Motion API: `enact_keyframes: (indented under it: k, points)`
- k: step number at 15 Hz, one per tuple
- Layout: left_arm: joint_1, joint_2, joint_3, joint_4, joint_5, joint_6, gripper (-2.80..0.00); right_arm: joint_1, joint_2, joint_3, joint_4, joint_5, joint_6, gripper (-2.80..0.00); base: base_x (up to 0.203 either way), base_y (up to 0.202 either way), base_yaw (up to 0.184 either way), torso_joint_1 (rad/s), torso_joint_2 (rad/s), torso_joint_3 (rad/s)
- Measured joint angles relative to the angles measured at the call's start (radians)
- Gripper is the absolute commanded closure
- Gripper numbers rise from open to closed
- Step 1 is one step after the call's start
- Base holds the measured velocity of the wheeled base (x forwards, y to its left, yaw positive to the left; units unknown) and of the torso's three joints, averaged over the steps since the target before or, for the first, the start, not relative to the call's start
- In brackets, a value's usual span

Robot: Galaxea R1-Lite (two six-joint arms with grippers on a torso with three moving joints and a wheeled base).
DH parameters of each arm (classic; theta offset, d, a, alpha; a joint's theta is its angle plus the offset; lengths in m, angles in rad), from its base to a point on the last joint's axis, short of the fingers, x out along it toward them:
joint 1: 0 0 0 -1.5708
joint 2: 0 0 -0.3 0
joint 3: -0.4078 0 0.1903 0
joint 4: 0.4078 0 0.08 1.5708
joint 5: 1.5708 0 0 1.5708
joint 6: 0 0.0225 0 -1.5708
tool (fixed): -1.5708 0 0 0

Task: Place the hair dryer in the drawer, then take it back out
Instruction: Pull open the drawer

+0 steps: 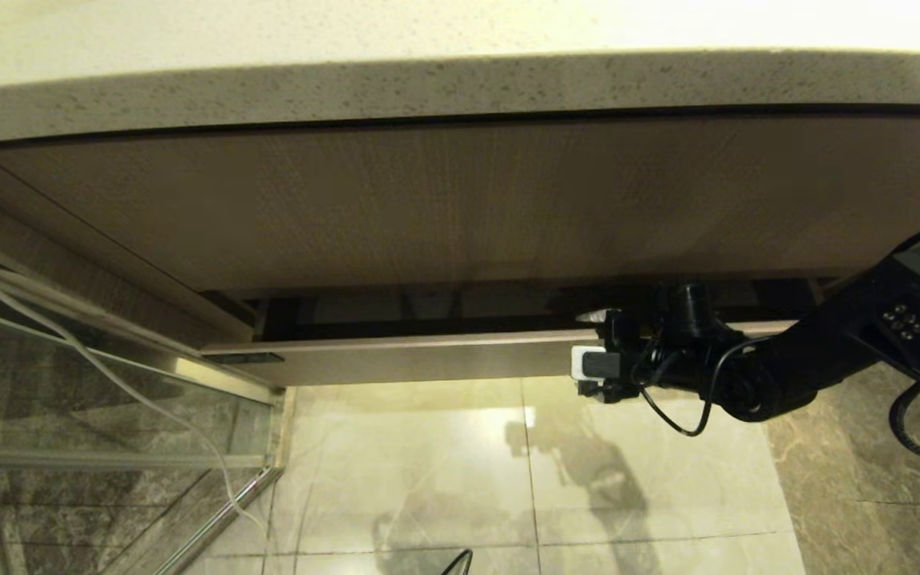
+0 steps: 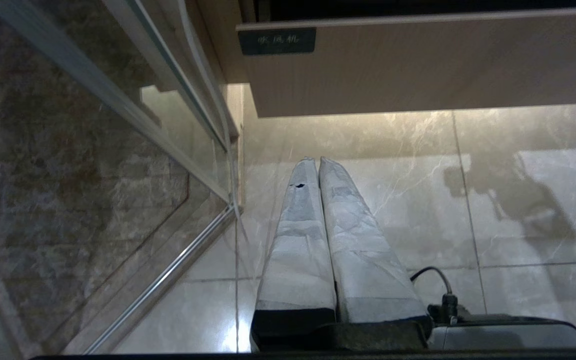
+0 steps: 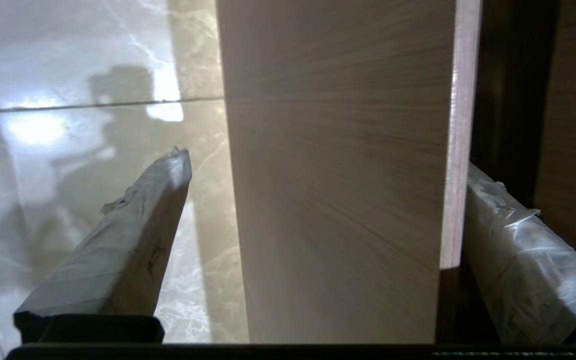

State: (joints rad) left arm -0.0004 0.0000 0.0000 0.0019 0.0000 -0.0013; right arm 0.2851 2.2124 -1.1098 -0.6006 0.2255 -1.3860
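Counter [image 1: 460, 88] above; fingers [image 3: 118, 250] straddling drawer [image 3: 338, 200]

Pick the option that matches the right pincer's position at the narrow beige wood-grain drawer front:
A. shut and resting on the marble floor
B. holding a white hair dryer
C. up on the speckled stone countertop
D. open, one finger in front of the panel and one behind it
D: in the right wrist view the open right pincer straddles the narrow beige wood-grain drawer front, with one taped finger on the floor side and the other behind the panel's edge.
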Motion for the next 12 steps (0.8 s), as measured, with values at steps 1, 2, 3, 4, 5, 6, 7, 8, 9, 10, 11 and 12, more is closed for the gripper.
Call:
enact_keyframes:
  k: [1, 2, 3, 4, 5, 6, 7, 8, 9, 10, 11, 12]
  points:
    - [0.0, 0.0, 0.0, 0.0, 0.0, 0.0, 0.0, 0.0, -0.01, -0.001, 0.019, 0.002, -0.003, -2.8, 0.0, 0.0, 0.0, 0.0, 0.0, 0.0]
    - [0.0, 0.0, 0.0, 0.0, 0.0, 0.0, 0.0, 0.001, -0.023, -0.001, 0.054, 0.001, -0.015, -2.8, 0.0, 0.0, 0.0, 0.0, 0.0, 0.0]
    - [0.0, 0.0, 0.0, -0.001, 0.0, 0.0, 0.0, 0.001, -0.038, 0.003, 0.083, 0.0, -0.031, -2.8, 0.0, 0.0, 0.0, 0.0, 0.0, 0.0]
    - [0.0, 0.0, 0.0, -0.001, 0.0, 0.0, 0.0, 0.002, -0.054, 0.01, 0.114, -0.001, -0.044, -2.8, 0.0, 0.0, 0.0, 0.0, 0.0, 0.0]
    - [0.0, 0.0, 0.0, 0.0, 0.0, 0.0, 0.0, 0.003, -0.074, 0.021, 0.145, -0.001, -0.058, -2.8, 0.0, 0.0, 0.0, 0.0, 0.0, 0.0]
    - [0.0, 0.0, 0.0, 0.0, 0.001, 0.0, 0.0, 0.003, -0.098, 0.035, 0.18, -0.001, -0.071, -2.8, 0.0, 0.0, 0.0, 0.0, 0.0, 0.0]
    - [0.0, 0.0, 0.0, 0.0, 0.0, 0.0, 0.0, 0.003, -0.124, 0.052, 0.214, 0.0, -0.083, -2.8, 0.0, 0.0, 0.0, 0.0, 0.0, 0.0]
    - [0.0, 0.0, 0.0, 0.0, 0.001, 0.0, 0.0, 0.004, -0.152, 0.069, 0.241, 0.0, -0.091, -2.8, 0.0, 0.0, 0.0, 0.0, 0.0, 0.0]
    - [0.0, 0.0, 0.0, 0.0, 0.0, 0.0, 0.0, 0.008, -0.179, 0.086, 0.261, -0.002, -0.093, -2.8, 0.0, 0.0, 0.0, 0.0, 0.0, 0.0]
    - [0.0, 0.0, 0.0, 0.0, 0.0, 0.0, 0.0, 0.015, -0.205, 0.099, 0.279, -0.003, -0.095, -2.8, 0.0, 0.0, 0.0, 0.0, 0.0, 0.0]
    - [0.0, 0.0, 0.0, 0.0, 0.001, 0.0, 0.0, 0.023, -0.231, 0.109, 0.303, -0.004, -0.096, -2.8, 0.0, 0.0, 0.0, 0.0, 0.0, 0.0]
    - [0.0, 0.0, 0.0, 0.0, 0.0, 0.0, 0.0, 0.03, -0.257, 0.114, 0.336, -0.008, -0.097, -2.8, 0.0, 0.0, 0.0, 0.0, 0.0, 0.0]
